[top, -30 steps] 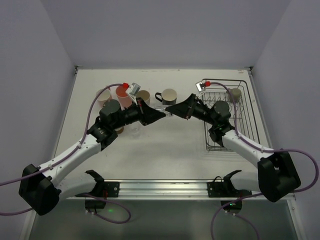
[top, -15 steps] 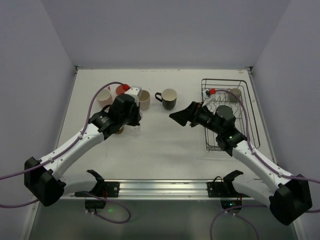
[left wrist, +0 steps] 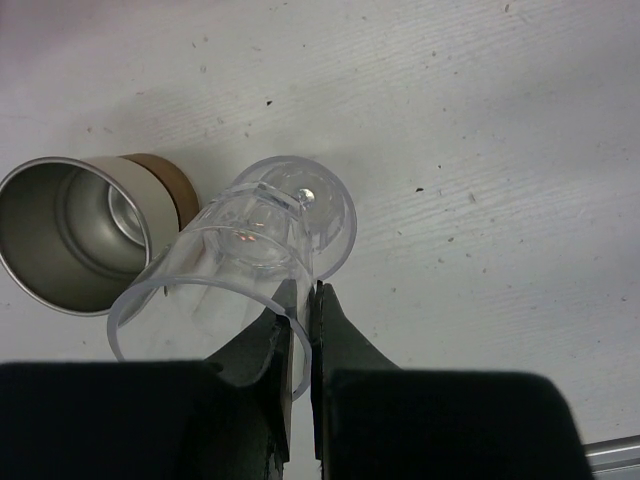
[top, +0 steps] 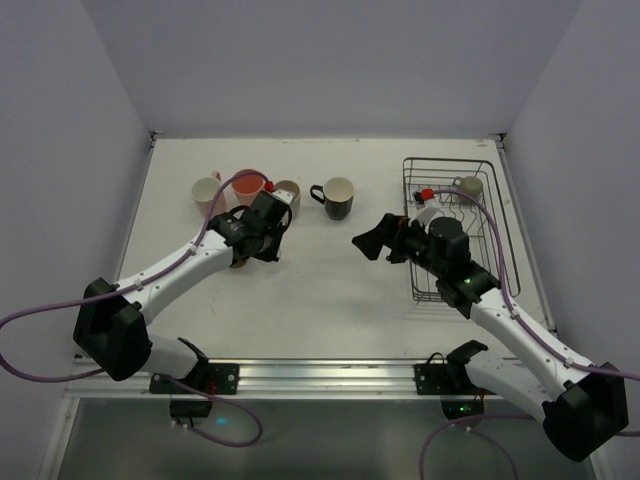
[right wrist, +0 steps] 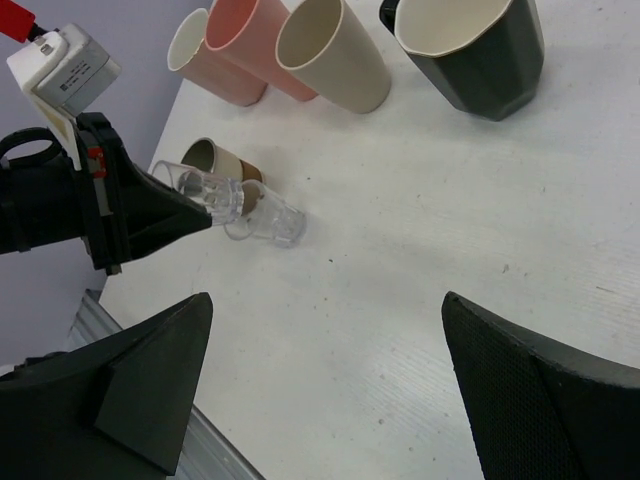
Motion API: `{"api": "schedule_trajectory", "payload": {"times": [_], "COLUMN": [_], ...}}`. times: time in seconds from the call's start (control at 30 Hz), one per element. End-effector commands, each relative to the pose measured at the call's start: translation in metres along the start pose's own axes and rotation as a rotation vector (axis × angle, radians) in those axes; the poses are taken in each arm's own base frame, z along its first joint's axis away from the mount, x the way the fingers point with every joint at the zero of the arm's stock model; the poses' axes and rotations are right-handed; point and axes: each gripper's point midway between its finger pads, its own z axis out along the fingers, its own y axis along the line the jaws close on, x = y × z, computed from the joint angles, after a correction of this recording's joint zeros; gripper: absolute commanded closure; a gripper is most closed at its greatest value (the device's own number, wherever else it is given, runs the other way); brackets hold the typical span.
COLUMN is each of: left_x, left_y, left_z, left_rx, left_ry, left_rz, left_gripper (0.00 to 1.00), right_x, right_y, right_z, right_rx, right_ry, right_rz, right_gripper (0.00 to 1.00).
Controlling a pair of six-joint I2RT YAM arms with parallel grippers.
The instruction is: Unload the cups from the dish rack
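My left gripper (left wrist: 303, 290) is shut on the wall of a clear glass (left wrist: 215, 300), one finger inside the rim and one outside, tilted low over the table. A second clear glass (right wrist: 272, 222) seems to stand right beside it. Behind them stand a pale pink mug (top: 205, 190), a salmon-pink tumbler (top: 247, 183), a beige cup (top: 288, 192) and a black mug (top: 338, 197). My right gripper (right wrist: 327, 300) hangs open with nothing in it, just left of the dish rack (top: 450, 161). A small olive-grey mug (top: 468, 187) sits in the rack's far corner.
A metal-lined cup with a brown band (left wrist: 70, 230) lies or leans right next to the held glass, partly under my left arm in the top view. White walls close the table on three sides. The aluminium rail (top: 320, 375) runs along the near edge.
The two grippers were together at the table's middle. The right one has opened and drawn back toward the rack. The left has carried the glass left and down beside the brown-banded cup.
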Motion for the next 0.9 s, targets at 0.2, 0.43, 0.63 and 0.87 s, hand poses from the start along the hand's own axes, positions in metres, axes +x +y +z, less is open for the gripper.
{"api": "schedule_trajectory", "payload": {"times": [0.2,0.43,0.63,0.87], "left_x": [-0.007,-0.003,-0.003,-0.042], "left_y": [-0.005,-0.011,-0.008,-0.003], "left_z": [0.006,0.018,0.02,-0.014], "left_rx": [0.025,0.044,0.018,0.011], "left_ry": [0.014,0.047,0.047,-0.122], "left_rz": [0.056,0.072,0.072,0.009], "left_gripper": [0.94,0.81,0.54,0.17], "right_x": [0.001,-0.003,-0.014,-0.071], "right_y": [-0.009,-0.014,-0.034,-0.1], "right_z": [0.005,0.007,0.009,-0.004], "right_rx": [0.036,0.068,0.197,0.452], "right_ry": [0.0,-0.013,-0.036,-0.145], "right_rz": [-0.021,-0.02,-0.03,0.005], "right_gripper": [0.01,0.01,0.01,0.12]}}
